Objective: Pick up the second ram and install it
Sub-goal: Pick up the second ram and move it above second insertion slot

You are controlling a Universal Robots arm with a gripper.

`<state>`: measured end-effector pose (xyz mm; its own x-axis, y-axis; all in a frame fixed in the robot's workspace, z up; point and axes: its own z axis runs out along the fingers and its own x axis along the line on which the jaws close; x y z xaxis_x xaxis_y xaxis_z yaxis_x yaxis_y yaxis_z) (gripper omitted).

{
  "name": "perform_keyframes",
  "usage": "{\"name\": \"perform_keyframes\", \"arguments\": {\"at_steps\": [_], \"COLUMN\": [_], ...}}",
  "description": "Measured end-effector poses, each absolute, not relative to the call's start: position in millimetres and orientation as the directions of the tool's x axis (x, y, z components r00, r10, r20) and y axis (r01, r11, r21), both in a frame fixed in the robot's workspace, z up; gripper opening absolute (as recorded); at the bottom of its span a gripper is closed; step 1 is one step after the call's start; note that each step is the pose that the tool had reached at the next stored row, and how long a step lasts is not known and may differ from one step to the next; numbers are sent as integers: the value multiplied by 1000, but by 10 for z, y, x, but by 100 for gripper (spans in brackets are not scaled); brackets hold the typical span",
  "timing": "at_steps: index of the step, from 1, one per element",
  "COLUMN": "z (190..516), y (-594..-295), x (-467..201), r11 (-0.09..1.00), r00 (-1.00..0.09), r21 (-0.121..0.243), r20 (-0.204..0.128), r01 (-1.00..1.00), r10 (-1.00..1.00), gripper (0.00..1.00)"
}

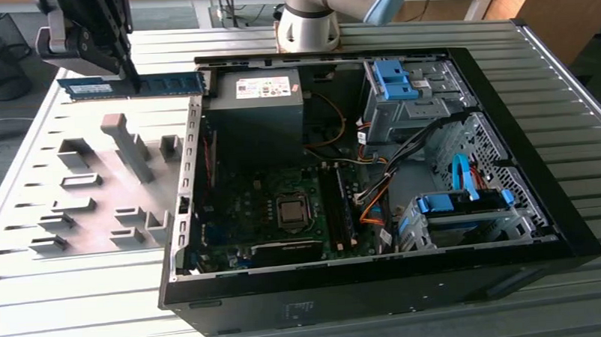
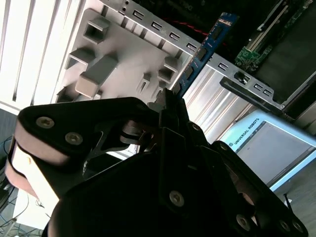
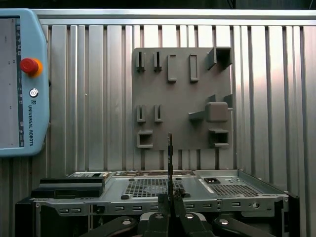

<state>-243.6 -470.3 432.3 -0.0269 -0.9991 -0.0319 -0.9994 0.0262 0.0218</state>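
One claw (image 1: 132, 84) clamped on second ram (image 1: 174, 84), mid-length.

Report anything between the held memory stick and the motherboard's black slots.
The thin blue-green memory stick, in the black gripper, hangs outside the open black computer case; its metal side wall stands before the long black slots.

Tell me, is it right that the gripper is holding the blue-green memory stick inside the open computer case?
Not quite. The gripper does hold the memory stick, but outside the open computer case, in the air near the grey holder plate, as the exterior view shows.
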Motion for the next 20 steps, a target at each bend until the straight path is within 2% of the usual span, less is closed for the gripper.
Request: {"name": "perform_keyframes", "arguments": {"at_steps": [20], "z": [4323], "y": [-4703], "x": [-2138], "r11": [26], "r00": [-27], "r21": [22], "r20": [-32], "r01": [-999], "r10": [-999], "gripper": [14]}}
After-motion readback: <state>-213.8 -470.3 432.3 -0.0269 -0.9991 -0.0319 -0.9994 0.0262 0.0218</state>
